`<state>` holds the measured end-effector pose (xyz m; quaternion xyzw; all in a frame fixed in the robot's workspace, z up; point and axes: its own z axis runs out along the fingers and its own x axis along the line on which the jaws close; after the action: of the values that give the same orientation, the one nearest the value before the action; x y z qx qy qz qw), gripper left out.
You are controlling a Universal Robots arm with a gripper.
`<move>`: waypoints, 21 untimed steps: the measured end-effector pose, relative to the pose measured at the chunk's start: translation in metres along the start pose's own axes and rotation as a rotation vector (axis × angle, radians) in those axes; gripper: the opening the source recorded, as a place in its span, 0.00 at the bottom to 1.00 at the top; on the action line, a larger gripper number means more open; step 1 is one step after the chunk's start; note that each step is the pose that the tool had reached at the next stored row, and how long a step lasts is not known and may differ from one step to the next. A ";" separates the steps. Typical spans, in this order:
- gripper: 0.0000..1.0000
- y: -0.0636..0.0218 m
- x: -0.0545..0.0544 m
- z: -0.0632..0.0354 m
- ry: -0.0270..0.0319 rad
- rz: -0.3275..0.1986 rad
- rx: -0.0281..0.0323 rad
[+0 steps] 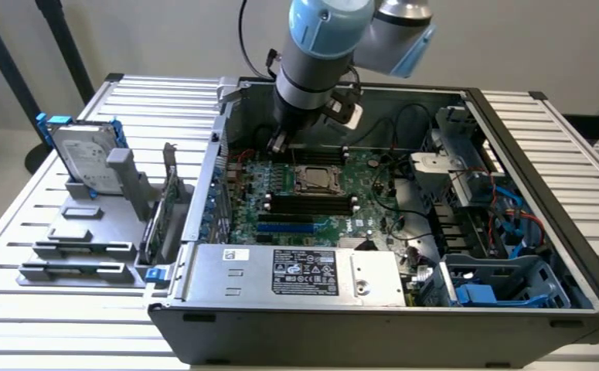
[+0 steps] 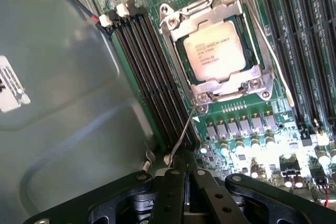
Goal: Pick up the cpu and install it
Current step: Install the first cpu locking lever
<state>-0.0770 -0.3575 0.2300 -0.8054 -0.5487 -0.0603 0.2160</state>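
Observation:
The cpu [image 2: 220, 51] is a small silver square lying flat in the motherboard socket, framed by a metal retention bracket [image 2: 173, 27]. In the exterior view the cpu [image 1: 314, 179] sits mid-board inside the open case. My gripper [image 2: 185, 167] is shut with nothing between its black fingers [image 2: 170, 192]. It hovers off the socket's corner, apart from the cpu, by the black memory slots [image 2: 152, 77]. A thin wire lever [image 2: 181, 129] runs from the socket and ends close to the fingertips. In the exterior view the gripper [image 1: 277, 144] hangs low near the case's back wall.
The case's grey wall [image 2: 58, 93] stands close beside the gripper. A hard drive with blue brackets [image 1: 83, 158] rests on a grey stand at the exterior view's left. A power supply [image 1: 299, 274] fills the front; a drive cage [image 1: 505, 278] and cables [image 1: 413, 224] crowd the right.

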 end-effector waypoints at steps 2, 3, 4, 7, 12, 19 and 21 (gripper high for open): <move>0.11 0.0024 0.001 -0.0004 -0.0065 0.000 -0.0075; 0.11 0.0028 0.001 -0.0004 -0.0075 -0.002 -0.0136; 0.11 0.0033 0.001 -0.0006 -0.0081 -0.004 -0.0193; 0.11 0.0071 0.003 -0.0014 -0.0098 -0.009 -0.0336; 0.11 0.0120 0.005 -0.0020 -0.0083 -0.016 -0.0534; 0.11 0.0139 0.005 0.0049 -0.0119 -0.015 -0.0648; 0.11 0.0136 0.007 0.0076 -0.0156 -0.014 -0.0684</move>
<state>-0.0630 -0.3525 0.2217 -0.8089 -0.5535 -0.0742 0.1836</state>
